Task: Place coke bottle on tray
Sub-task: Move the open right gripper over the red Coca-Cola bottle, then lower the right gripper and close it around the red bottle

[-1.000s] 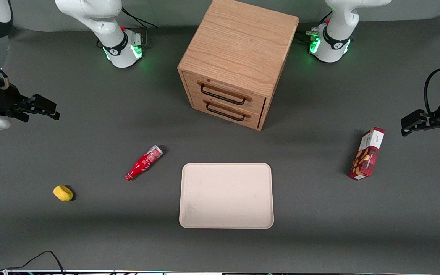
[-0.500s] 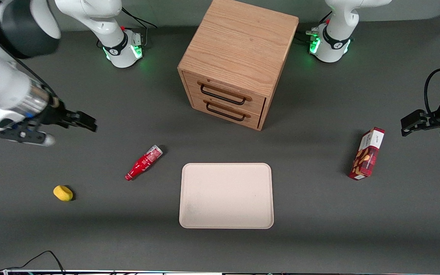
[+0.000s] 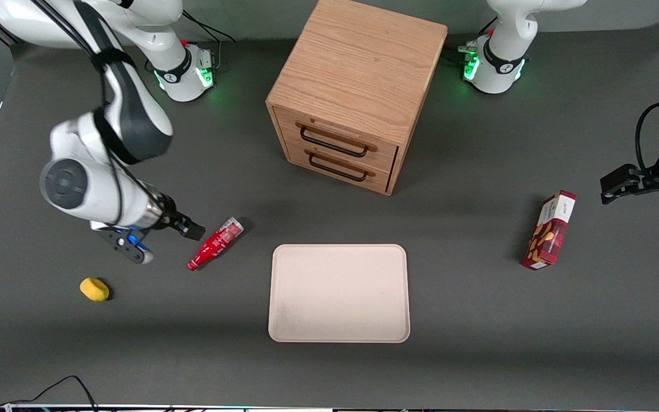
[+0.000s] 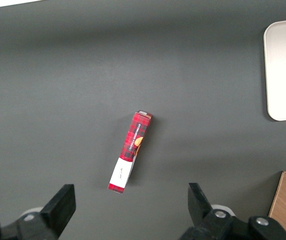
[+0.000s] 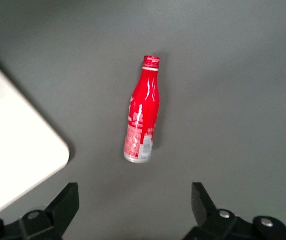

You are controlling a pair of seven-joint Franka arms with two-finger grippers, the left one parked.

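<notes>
Lying coke bottle, cap nearer camera; gripper beside.

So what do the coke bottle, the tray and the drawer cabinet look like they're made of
Coke bottle: probably glossy painted metal or plastic, given the bright streak along its red body and the silvery base; it lies on the table beneath the open gripper.
Tray: matte cream, no glare, perhaps plastic or pulp fibre; hard to tell.
Cabinet: wood or wood veneer, with visible grain; dark handles, likely metal.
</notes>
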